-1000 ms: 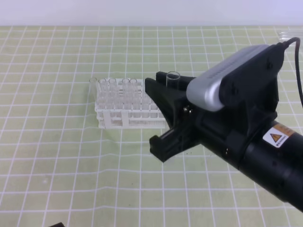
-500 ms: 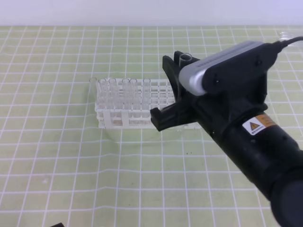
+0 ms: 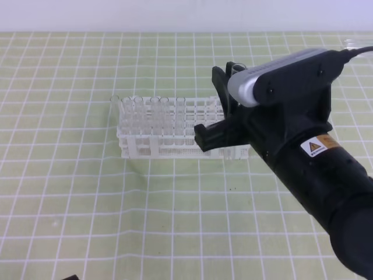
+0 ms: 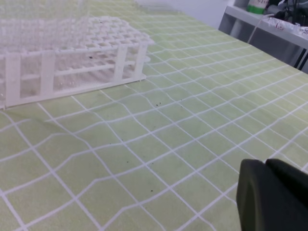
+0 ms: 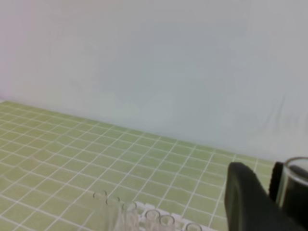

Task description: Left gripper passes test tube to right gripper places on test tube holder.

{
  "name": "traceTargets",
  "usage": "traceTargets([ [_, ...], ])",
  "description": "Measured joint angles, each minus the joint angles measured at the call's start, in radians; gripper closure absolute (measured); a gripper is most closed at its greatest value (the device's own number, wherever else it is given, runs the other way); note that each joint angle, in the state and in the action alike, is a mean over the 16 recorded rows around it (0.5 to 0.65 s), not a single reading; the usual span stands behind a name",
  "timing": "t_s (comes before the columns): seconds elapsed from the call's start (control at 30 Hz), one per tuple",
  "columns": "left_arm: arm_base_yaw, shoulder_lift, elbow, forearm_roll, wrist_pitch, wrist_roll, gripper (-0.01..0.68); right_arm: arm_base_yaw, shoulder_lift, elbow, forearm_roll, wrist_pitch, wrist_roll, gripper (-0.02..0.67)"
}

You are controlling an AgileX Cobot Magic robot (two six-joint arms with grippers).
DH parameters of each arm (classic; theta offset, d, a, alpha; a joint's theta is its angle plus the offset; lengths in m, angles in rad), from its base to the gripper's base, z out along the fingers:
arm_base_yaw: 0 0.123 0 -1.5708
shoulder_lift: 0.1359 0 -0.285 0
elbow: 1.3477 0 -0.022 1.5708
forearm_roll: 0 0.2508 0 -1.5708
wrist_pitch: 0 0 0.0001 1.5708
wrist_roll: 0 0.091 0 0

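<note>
My right gripper (image 3: 224,108), black with a silver-grey top housing, hangs over the right end of the white test tube holder (image 3: 157,131). It is shut on the test tube (image 3: 235,67), which stands upright with its open rim poking out above the fingers. In the right wrist view the clear tube (image 5: 296,185) sits beside a black finger (image 5: 243,199). The holder (image 4: 72,53) lies close by at the upper left of the left wrist view. Of my left gripper (image 4: 274,197) only a black block at the lower right shows, low over the mat.
Several clear tubes (image 3: 148,116) stand in the holder's left half; their rims (image 5: 144,214) show low in the right wrist view. A green gridded mat (image 3: 87,204) covers the table. A shelf with clutter (image 4: 269,14) stands beyond the mat.
The right gripper has carried the tube up and to the right, from in front of the holder to above its right end. The holder has not moved.
</note>
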Motion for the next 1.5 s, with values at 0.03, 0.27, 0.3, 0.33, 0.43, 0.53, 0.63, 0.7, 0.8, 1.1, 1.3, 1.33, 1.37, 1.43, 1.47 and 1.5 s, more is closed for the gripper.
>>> traceTargets([
  [0.03, 0.000, 0.000, 0.000, 0.000, 0.000, 0.000, 0.673, -0.005, 0.000, 0.000, 0.000, 0.005, 0.000, 0.641],
  [0.27, 0.000, -0.001, -0.003, 0.000, 0.001, 0.001, 0.673, -0.050, -0.001, 0.007, -0.096, 0.034, 0.079, 0.641],
  [0.3, 0.000, 0.000, -0.001, 0.000, 0.000, 0.001, 0.673, -0.058, -0.002, 0.011, -0.126, 0.034, 0.108, 0.641],
  [0.33, 0.000, 0.000, -0.001, 0.000, 0.000, 0.001, 0.673, -0.067, -0.002, 0.015, -0.160, 0.033, 0.141, 0.641],
  [0.43, 0.000, -0.002, -0.005, 0.000, 0.002, 0.000, 0.673, -0.098, 0.000, 0.030, -0.274, 0.015, 0.257, 0.641],
  [0.53, 0.000, -0.002, -0.006, 0.000, 0.003, 0.000, 0.673, -0.136, 0.010, 0.047, -0.395, -0.018, 0.392, 0.641],
  [0.63, 0.000, -0.002, -0.005, 0.000, 0.002, 0.000, 0.673, -0.170, 0.026, 0.061, -0.506, -0.056, 0.523, 0.641],
  [0.7, 0.000, -0.001, -0.004, 0.000, 0.002, 0.000, 0.673, -0.190, 0.043, 0.065, -0.564, -0.081, 0.595, 0.641],
  [0.8, 0.000, -0.001, -0.004, 0.000, 0.002, 0.000, 0.673, -0.213, 0.074, 0.056, -0.619, -0.109, 0.665, 0.641],
  [1.1, 0.000, 0.000, -0.001, 0.000, 0.000, 0.001, 0.673, -0.233, 0.200, -0.083, -0.640, -0.070, 0.632, 0.641],
  [1.3, 0.000, -0.001, -0.004, 0.000, 0.002, 0.001, 0.673, -0.233, 0.269, -0.175, -0.608, -0.021, 0.556, 0.641],
  [1.33, 0.000, 0.000, -0.003, 0.000, 0.001, 0.001, 0.673, -0.233, 0.278, -0.185, -0.600, -0.016, 0.545, 0.641],
  [1.37, 0.000, -0.001, -0.003, 0.000, 0.001, 0.001, 0.673, -0.233, 0.286, -0.193, -0.593, -0.013, 0.535, 0.641],
  [1.43, 0.000, -0.001, -0.003, 0.000, 0.002, 0.001, 0.673, -0.233, 0.301, -0.204, -0.579, -0.014, 0.520, 0.641],
  [1.47, 0.000, -0.001, -0.003, 0.000, 0.003, 0.001, 0.673, -0.233, 0.308, -0.207, -0.571, -0.017, 0.513, 0.641],
  [1.5, 0.000, -0.001, -0.004, 0.000, 0.004, 0.000, 0.673, -0.233, 0.315, -0.208, -0.564, -0.022, 0.506, 0.641],
])
